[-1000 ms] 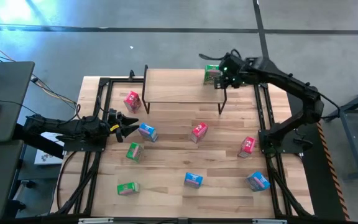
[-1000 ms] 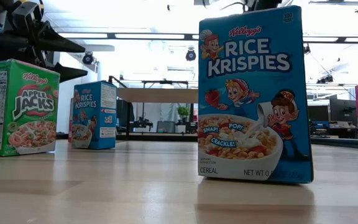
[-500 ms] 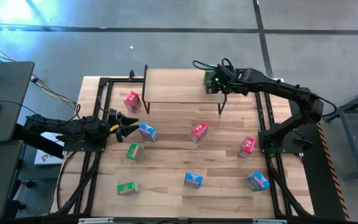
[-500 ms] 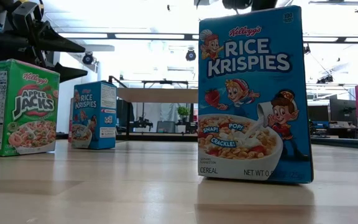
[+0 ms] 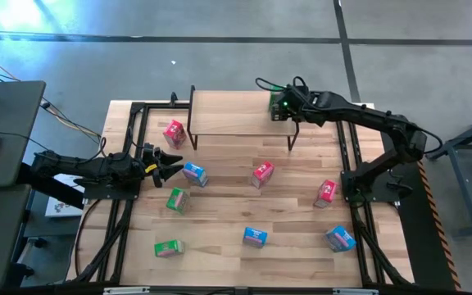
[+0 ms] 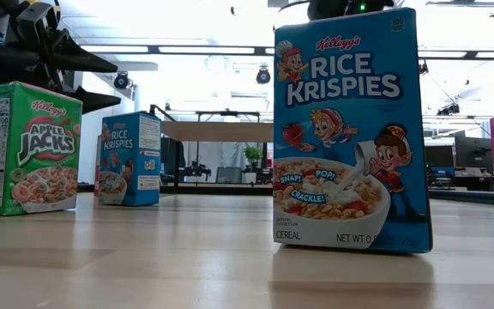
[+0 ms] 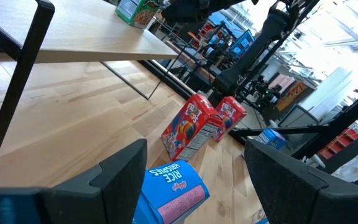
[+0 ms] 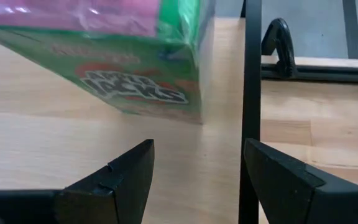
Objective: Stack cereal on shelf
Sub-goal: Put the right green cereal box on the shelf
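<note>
While the right gripper [image 5: 283,107] is hovering at the shelf's [image 5: 236,115] right end, jaws released, a green box [image 8: 104,56] is standing on the shelf just ahead of its fingers. Nearer the shelf's left leg, the left gripper [image 5: 169,168] is waiting open, a blue box [image 5: 193,174] standing just beyond it.

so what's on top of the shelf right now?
One green cereal box stands at the right end of the shelf, with the open right gripper just beside it. The rest of the plank shows bare. The arm hides part of that corner.
</note>
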Motion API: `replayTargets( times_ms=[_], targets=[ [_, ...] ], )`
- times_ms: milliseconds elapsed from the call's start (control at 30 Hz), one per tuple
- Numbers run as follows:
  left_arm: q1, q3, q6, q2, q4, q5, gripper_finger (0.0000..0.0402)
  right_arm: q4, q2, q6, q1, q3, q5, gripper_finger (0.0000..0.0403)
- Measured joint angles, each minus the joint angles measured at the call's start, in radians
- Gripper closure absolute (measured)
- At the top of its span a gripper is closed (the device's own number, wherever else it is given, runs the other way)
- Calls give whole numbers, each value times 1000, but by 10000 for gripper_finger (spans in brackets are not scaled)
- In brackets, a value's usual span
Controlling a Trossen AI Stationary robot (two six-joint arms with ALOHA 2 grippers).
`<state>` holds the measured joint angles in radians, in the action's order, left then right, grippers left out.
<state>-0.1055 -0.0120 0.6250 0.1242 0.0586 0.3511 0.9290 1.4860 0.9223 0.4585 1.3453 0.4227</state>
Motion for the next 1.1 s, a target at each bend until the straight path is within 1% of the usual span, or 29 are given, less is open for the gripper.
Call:
replayTargets(
  times_ms=[200, 400, 733, 867, 1000, 1100],
  targets=[
    [0, 0, 0, 0, 0, 0, 139, -40, 0, -7, 16, 0, -4, 160],
    [0, 0, 0, 0, 0, 0, 139, -42, 7, -7, 34, 0, -1, 160],
    [0, 0, 0, 0, 0, 0, 139, -87, 40, -33, 41, 0, -3, 160],
    [0, 0, 0, 0, 0, 1, 139, -88, 48, -33, 41, 0, 5, 160],
    [0, 0, 0, 0, 1, 1, 139, -85, 48, -33, 42, 0, 37, 160],
    [0, 0, 0, 0, 0, 0, 139, -81, 48, -36, 48, 0, 30, 160]
  ],
)
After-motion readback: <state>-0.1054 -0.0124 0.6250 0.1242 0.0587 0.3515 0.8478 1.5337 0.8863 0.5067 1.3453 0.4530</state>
